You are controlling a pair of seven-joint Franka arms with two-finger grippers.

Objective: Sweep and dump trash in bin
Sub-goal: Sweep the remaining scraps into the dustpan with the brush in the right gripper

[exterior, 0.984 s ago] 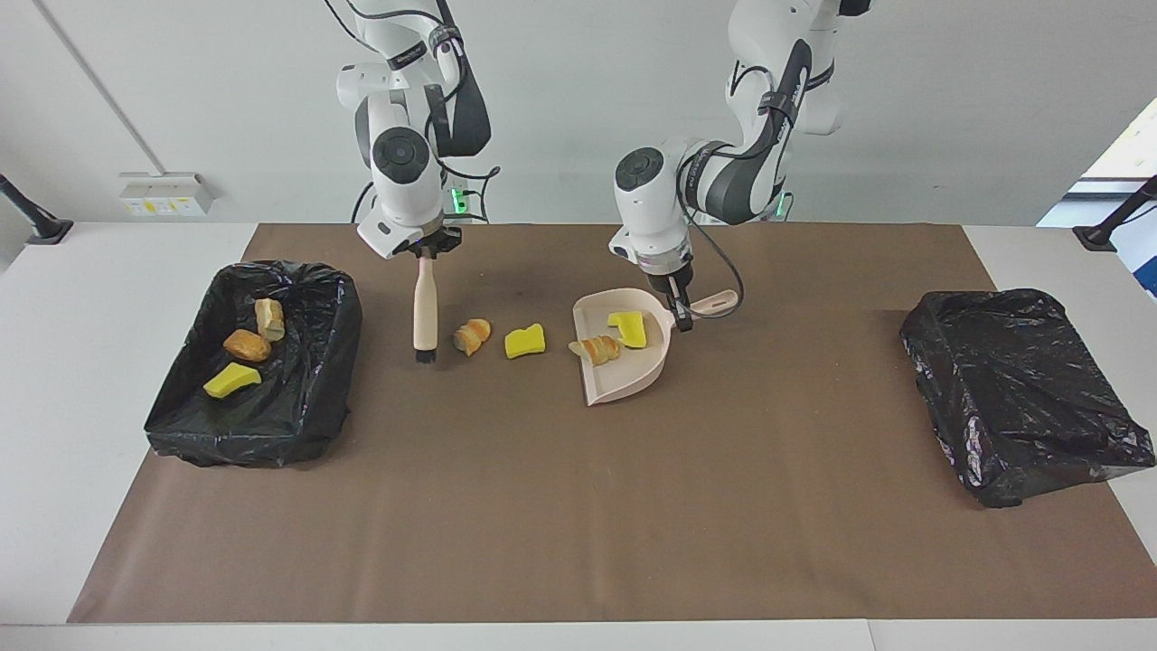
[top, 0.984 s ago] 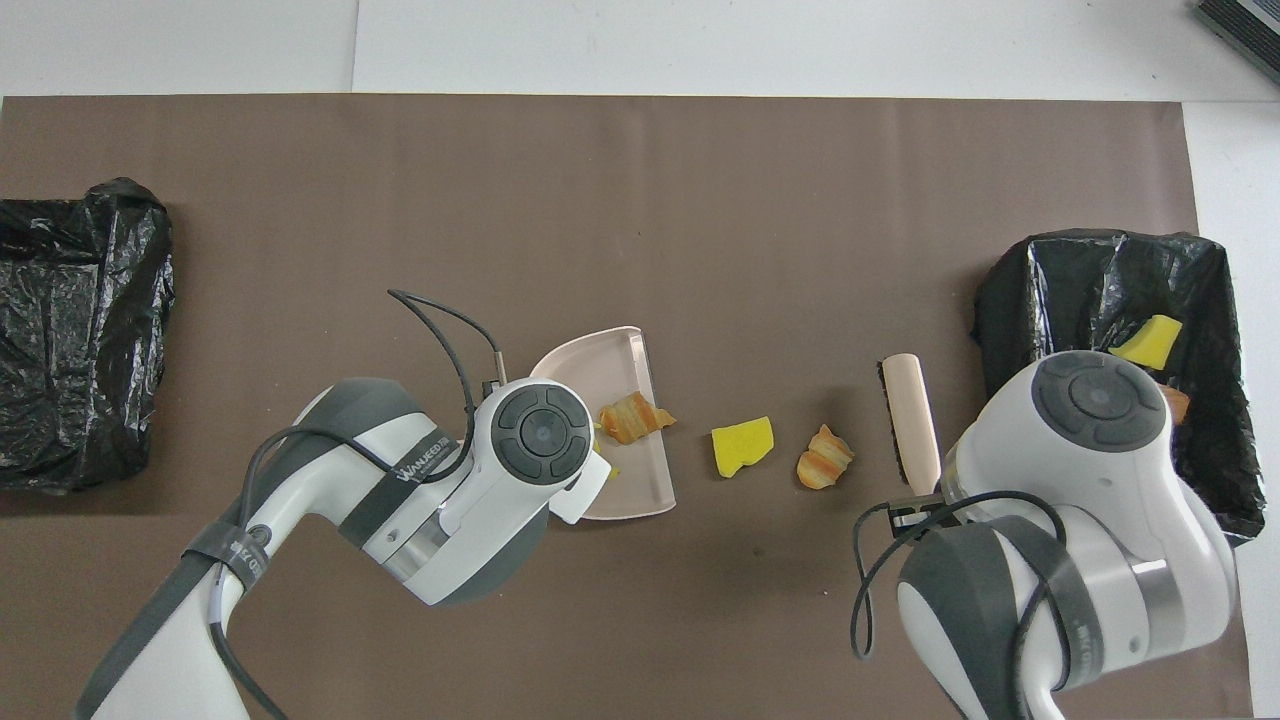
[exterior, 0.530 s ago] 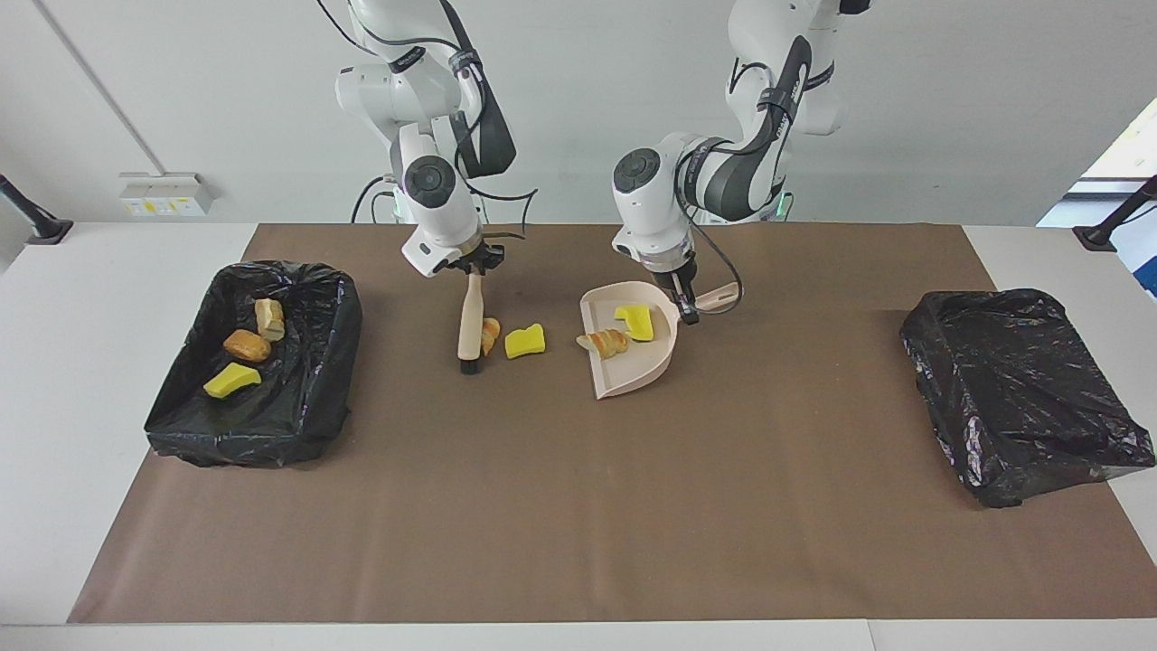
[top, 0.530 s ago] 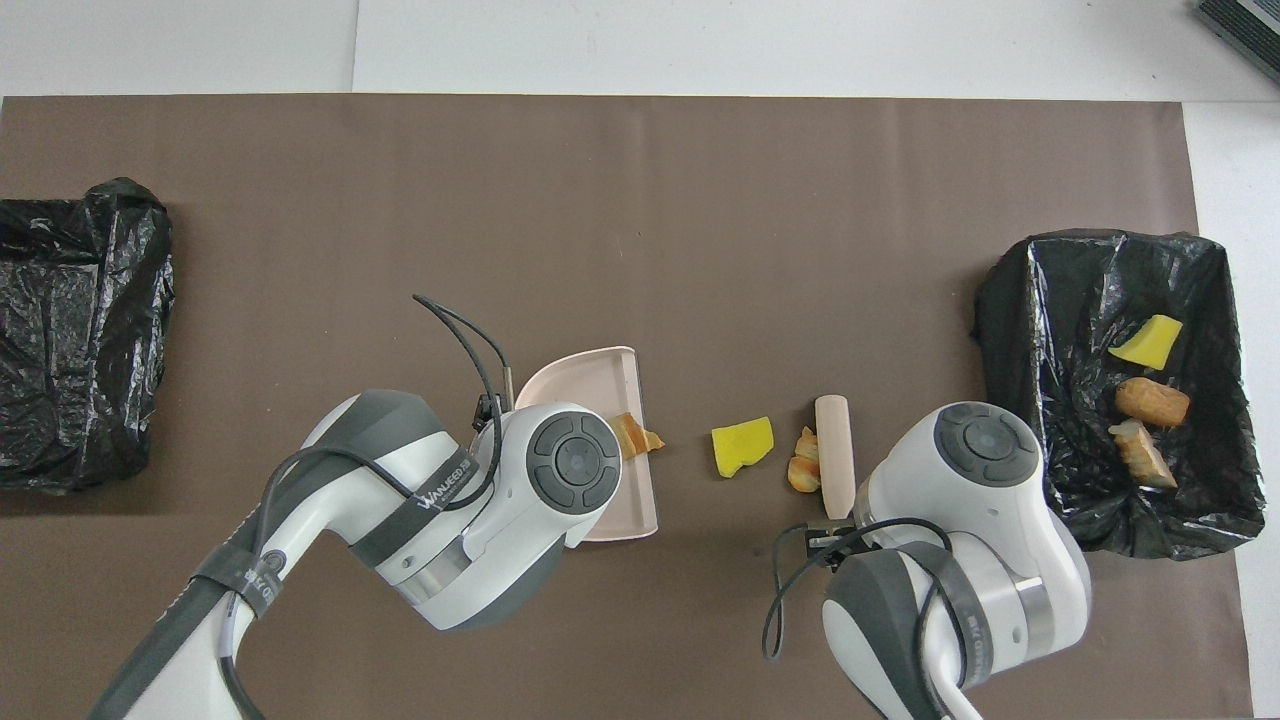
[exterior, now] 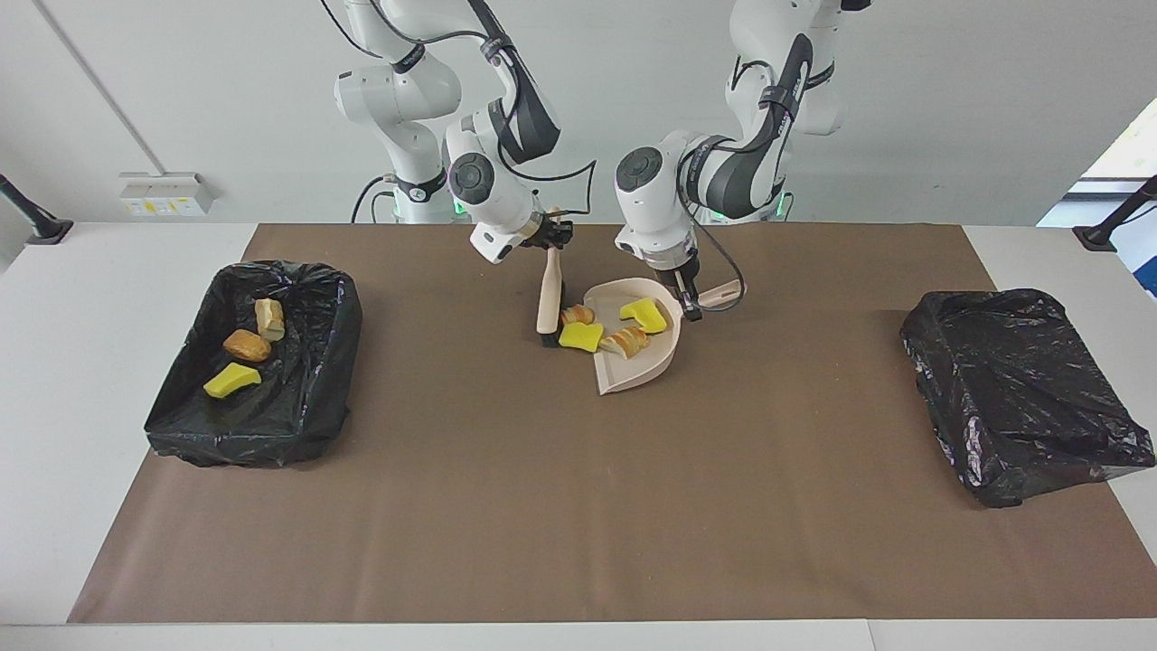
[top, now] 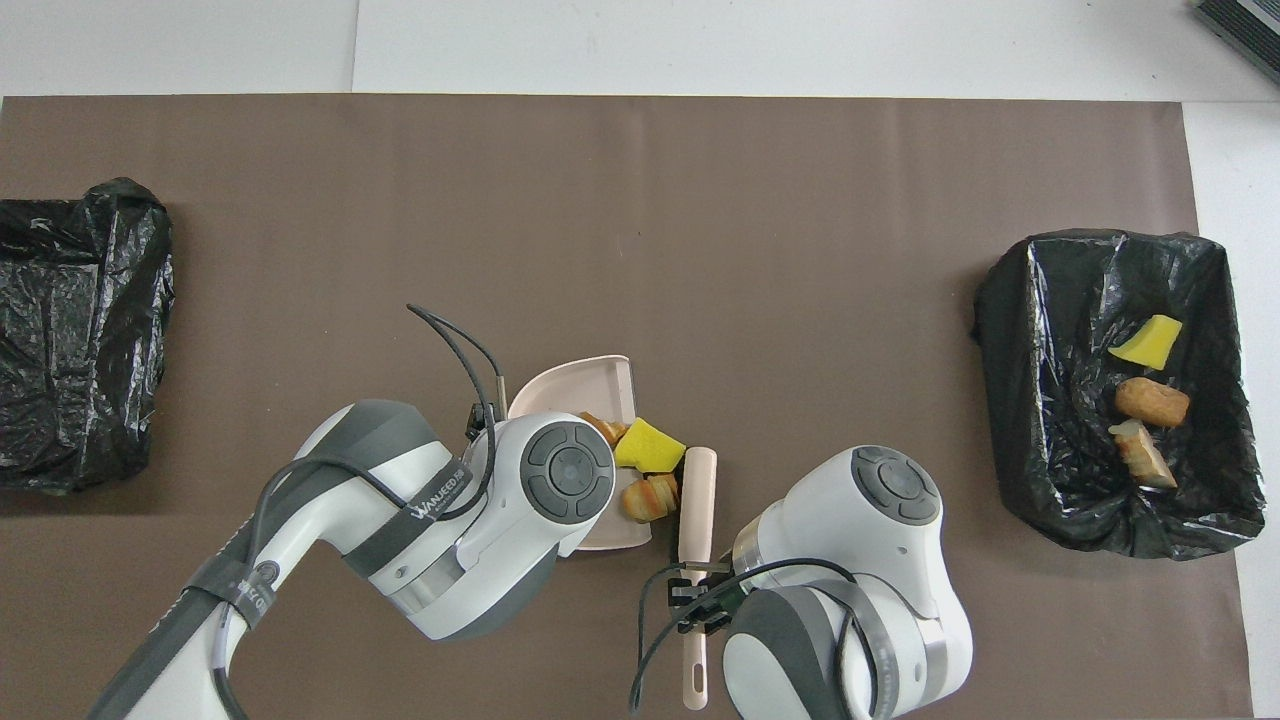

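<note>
Right gripper: the right gripper (exterior: 553, 237) is closed on the handle of the brush (exterior: 548, 298), which leans with its dark bristles down on the brown mat (exterior: 578, 506)
Left gripper: the left gripper (exterior: 689, 306) is closed on the handle of the beige dustpan (exterior: 647, 365); the pan lies flat on the mat with its open edge toward the brush
Trash at the brush: a bread-like lump (exterior: 577, 315) and a yellow wedge (exterior: 580, 336) lie just beside the bristles, at the open edge of the dustpan, below the right fingers and not touched by them
Trash in the dustpan: one more yellow wedge (exterior: 644, 314) and one bread lump (exterior: 625, 343) lie inside the pan, near the left fingers
Trash in the bin: the black-lined bin (exterior: 303, 425) at the right arm's end of the table holds three pieces (exterior: 246, 348)
Other bin: a second black-lined bin (exterior: 1021, 389) stands at the left arm's end
Writing: white letters on the left arm's band in the overhead view, too small to read with certainty
</note>
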